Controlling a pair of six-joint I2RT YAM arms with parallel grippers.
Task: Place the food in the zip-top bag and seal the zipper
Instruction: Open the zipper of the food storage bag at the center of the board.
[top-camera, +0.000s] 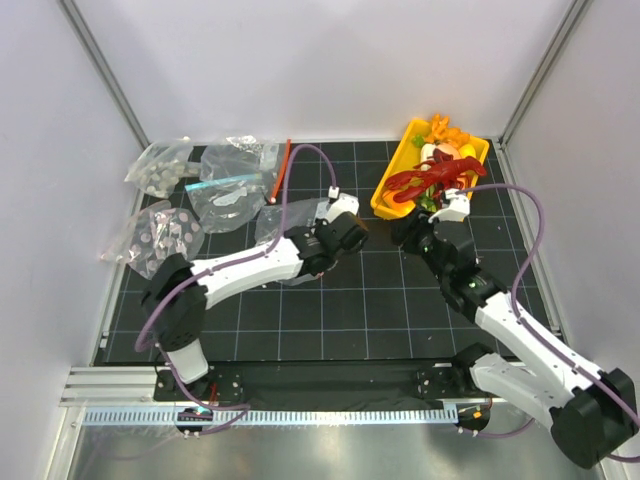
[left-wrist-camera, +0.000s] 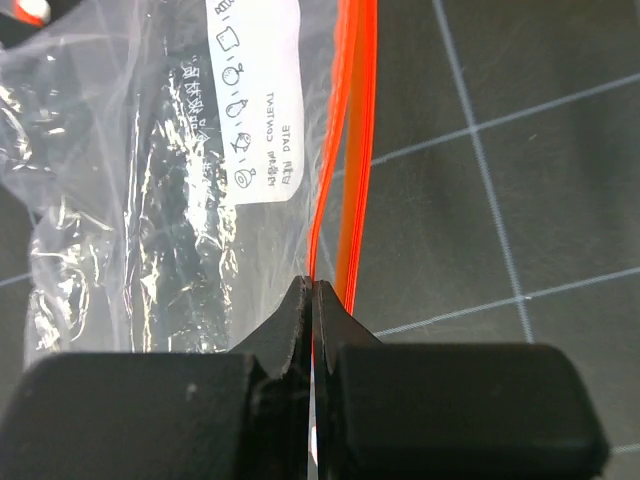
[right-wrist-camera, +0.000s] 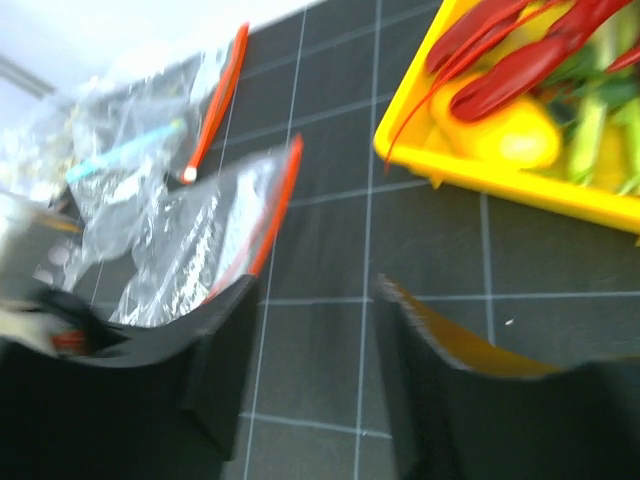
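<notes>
The zip-top bag (left-wrist-camera: 170, 200) lies crinkled on the dark grid mat, also seen from above (top-camera: 278, 222) and in the right wrist view (right-wrist-camera: 200, 240). My left gripper (left-wrist-camera: 313, 287) is shut on one lip of the zipper (left-wrist-camera: 355, 150) at the bag's mouth; from above the gripper (top-camera: 322, 215) stands over the bag's right edge. A red lobster (top-camera: 435, 178) and yellow and orange fruit pieces (top-camera: 445, 130) lie in a yellow tray (top-camera: 385, 205). My right gripper (right-wrist-camera: 315, 300) is open and holds nothing. It hovers over the mat between the bag and the tray (top-camera: 408, 228).
Two bags of grey discs (top-camera: 160, 165) (top-camera: 160, 235) lie at the far left. A bag with a blue strip (top-camera: 225, 190) and another red strip (top-camera: 283, 170) lie behind the task bag. Green pieces (right-wrist-camera: 590, 120) share the tray. White walls enclose the mat.
</notes>
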